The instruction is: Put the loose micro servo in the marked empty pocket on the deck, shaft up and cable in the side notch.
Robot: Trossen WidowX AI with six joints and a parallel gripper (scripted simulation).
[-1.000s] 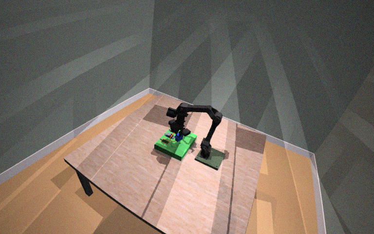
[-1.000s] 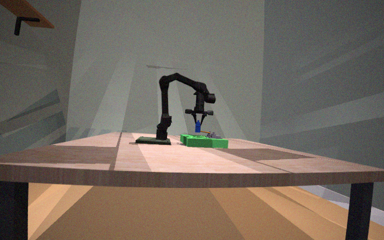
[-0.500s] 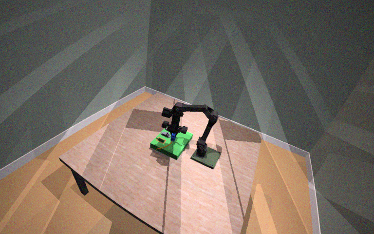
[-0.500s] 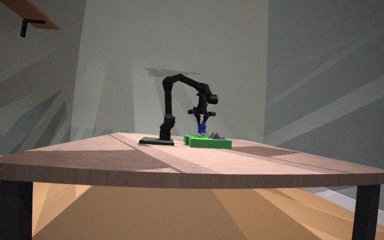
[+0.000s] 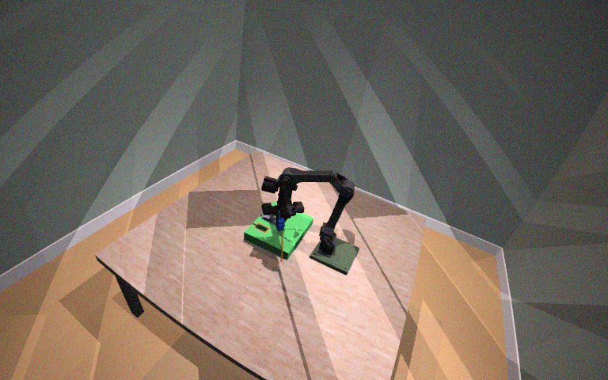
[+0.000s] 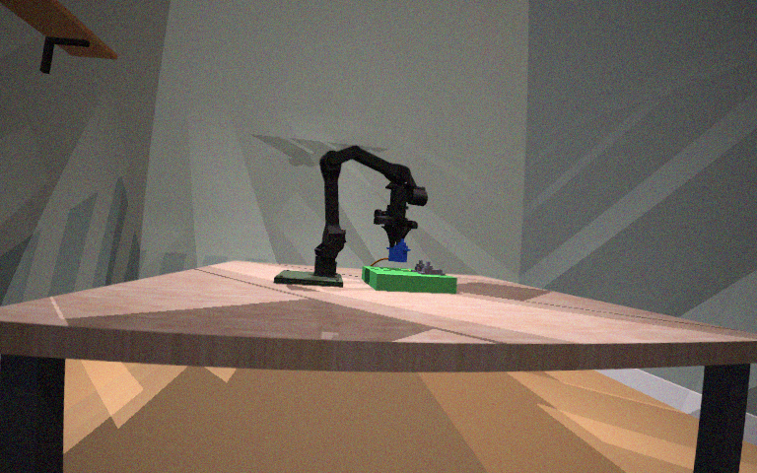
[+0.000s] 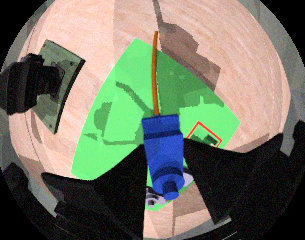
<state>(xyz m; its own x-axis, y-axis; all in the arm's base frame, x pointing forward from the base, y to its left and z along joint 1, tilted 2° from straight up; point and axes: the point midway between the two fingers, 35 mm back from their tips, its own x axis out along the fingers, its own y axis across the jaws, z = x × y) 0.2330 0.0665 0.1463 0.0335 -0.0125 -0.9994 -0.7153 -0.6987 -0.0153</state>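
My gripper [image 5: 279,221] [image 6: 397,245] [image 7: 163,146] is shut on the blue micro servo [image 5: 279,222] [image 6: 397,252] [image 7: 164,150] and holds it in the air a little above the green deck [image 5: 298,230] [image 6: 406,281] [image 7: 119,94]. The servo's orange cable [image 5: 281,245] [image 7: 155,74] hangs away from its body. The marked empty pocket [image 5: 261,227] [image 7: 204,135], outlined in red-orange, lies in the deck to one side of the servo, right of it in the wrist view. Grey servos [image 6: 427,268] sit mounted at the deck's far end.
The arm's dark base plate [image 5: 336,256] [image 6: 308,279] [image 7: 59,74] lies on the wooden table [image 5: 232,291] [image 6: 312,316] beside the deck. A wooden shelf [image 6: 60,23] hangs high on the wall at the left.
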